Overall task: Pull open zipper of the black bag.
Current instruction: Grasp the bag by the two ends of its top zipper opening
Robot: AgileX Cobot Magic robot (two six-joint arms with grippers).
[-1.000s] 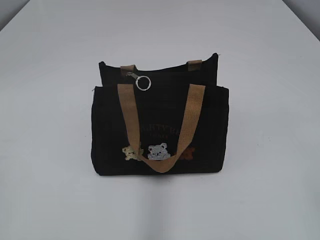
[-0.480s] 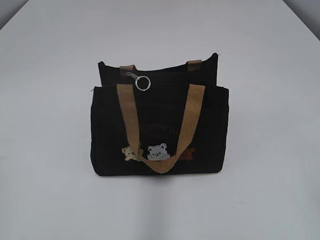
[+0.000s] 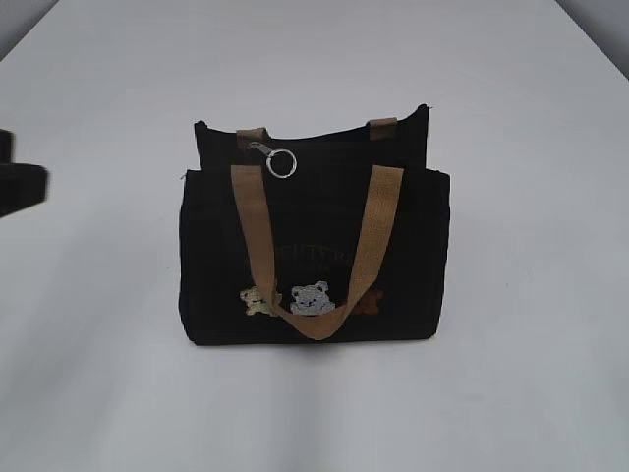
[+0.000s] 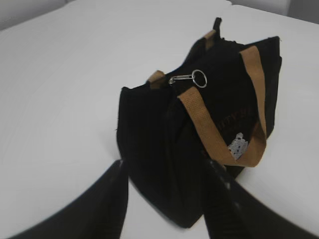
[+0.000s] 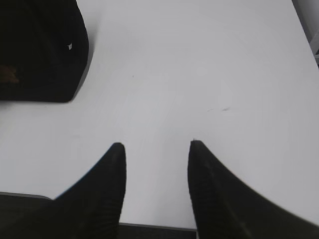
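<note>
Left tool [image 4: 167,172]: jaws apart, empty, near the black bag [image 3: 314,246]; right tool [image 5: 155,149]: apart, empty; we judge bag upright mid-counter [image 3: 511,118] so its zipper [image 3: 273,157] faces reach.

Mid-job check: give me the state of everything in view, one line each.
Bag: upright on the table, not held.
Zipper: pull and ring lie at the bag's left end, untouched; open or shut, cannot tell.
Front strap: hanging down over the front.
Left gripper: open, empty.
Right gripper: open, empty, over bare table.
</note>
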